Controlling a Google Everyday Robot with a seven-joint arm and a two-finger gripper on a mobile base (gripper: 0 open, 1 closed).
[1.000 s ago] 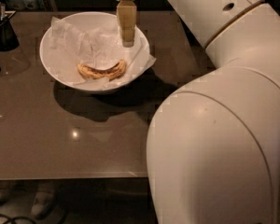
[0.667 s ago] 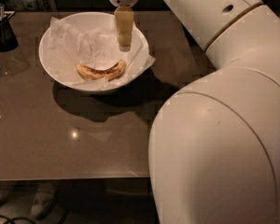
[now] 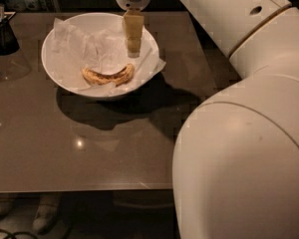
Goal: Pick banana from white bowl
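Observation:
The banana (image 3: 107,76), small, curved, yellow-brown with dark speckles, lies on crumpled white paper in the near part of the white bowl (image 3: 57,71). The bowl stands on a dark table (image 3: 89,148) toward its far side. My gripper (image 3: 133,49) hangs from above over the bowl's right half, its yellowish fingers (image 3: 133,31) pointing down, just above and to the right of the banana. It holds nothing.
A dark cup (image 3: 2,34) with something standing in it is at the table's far left. My large white arm (image 3: 239,133) fills the right side of the view. The table's front edge runs across the lower part.
My gripper has come down slightly over the bowl, with barely any move sideways. The banana and bowl have not moved.

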